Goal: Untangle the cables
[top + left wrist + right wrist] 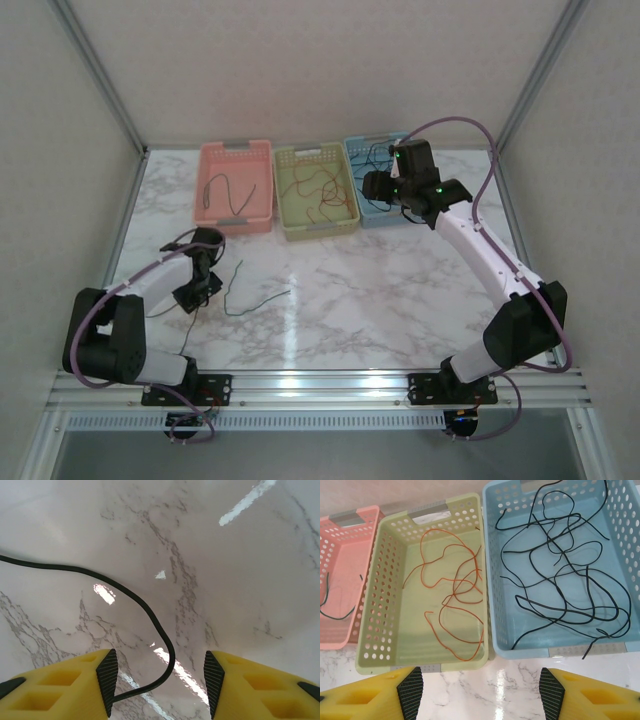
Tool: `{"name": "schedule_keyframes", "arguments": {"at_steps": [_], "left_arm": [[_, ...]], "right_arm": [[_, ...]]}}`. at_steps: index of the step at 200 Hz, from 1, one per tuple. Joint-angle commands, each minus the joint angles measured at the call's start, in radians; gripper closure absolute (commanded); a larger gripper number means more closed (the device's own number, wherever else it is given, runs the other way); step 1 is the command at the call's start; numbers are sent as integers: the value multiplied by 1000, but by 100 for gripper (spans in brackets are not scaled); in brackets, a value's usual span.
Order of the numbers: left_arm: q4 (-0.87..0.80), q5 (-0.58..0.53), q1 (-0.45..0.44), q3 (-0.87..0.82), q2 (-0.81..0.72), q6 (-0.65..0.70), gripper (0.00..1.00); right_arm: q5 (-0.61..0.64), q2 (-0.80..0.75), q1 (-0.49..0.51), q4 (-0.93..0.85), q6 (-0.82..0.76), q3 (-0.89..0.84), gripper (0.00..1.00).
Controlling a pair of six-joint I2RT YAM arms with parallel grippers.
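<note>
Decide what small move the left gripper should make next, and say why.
Probably close the left gripper on the black cable: it lies on the marble table and curls into the gap between the open jaws, close to one pad, so shutting them should pinch it.

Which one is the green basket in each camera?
Top external: green basket, middle of three along the far edge of the table.
Right wrist: green basket centre-left, between the pink basket and the blue basket.
Left wrist: marble table and a black cable at the left gripper.
Shared landmark: the orange cables lying inside it.
</note>
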Motion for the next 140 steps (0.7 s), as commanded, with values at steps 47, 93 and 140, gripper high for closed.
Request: {"name": "schedule_keyframes", "arguments": {"at_steps": [47,93,140], "left_arm": [[39,19,-3,-28,30,-20,67],[32,20,1,-26,21,-16,77],[-15,19,11,-23,-69,3,98]], "right_arm": [[-11,-25,-1,24,-20,-25,34],[-7,-31,-1,31,-28,-29,34],[-5,-31,-1,31,-33,-34,34]]}}
